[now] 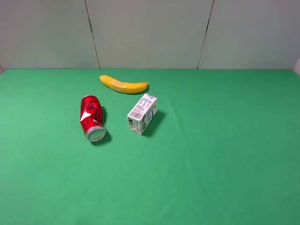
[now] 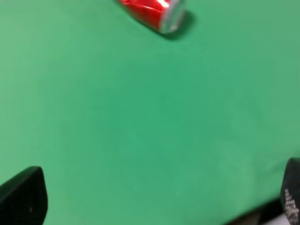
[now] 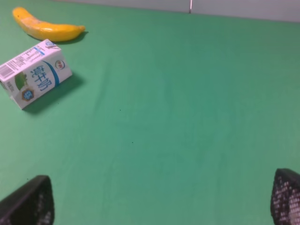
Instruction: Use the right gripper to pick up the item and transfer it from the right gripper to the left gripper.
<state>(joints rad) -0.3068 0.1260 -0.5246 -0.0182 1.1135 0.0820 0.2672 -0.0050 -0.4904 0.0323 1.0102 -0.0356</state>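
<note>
The white milk carton point(image 1: 142, 113) with blue lettering and a barcode lies on its side on the green table, near the middle. It also shows in the right wrist view point(image 3: 35, 73), far from my right gripper point(image 3: 159, 201). That gripper is open and empty, its two black fingertips point(image 3: 29, 202) spread wide over bare green cloth. My left gripper point(image 2: 154, 201) is open and empty too, its fingertips point(image 2: 23, 199) at the picture's lower corners. Neither gripper shows in the high view.
A red soda can point(image 1: 92, 118) lies on its side left of the carton; it also shows in the left wrist view point(image 2: 152, 11). A yellow banana point(image 1: 123, 85) lies behind both, also in the right wrist view point(image 3: 47, 27). A grey wall point(image 1: 150, 33) stands behind the green table point(image 1: 225, 154).
</note>
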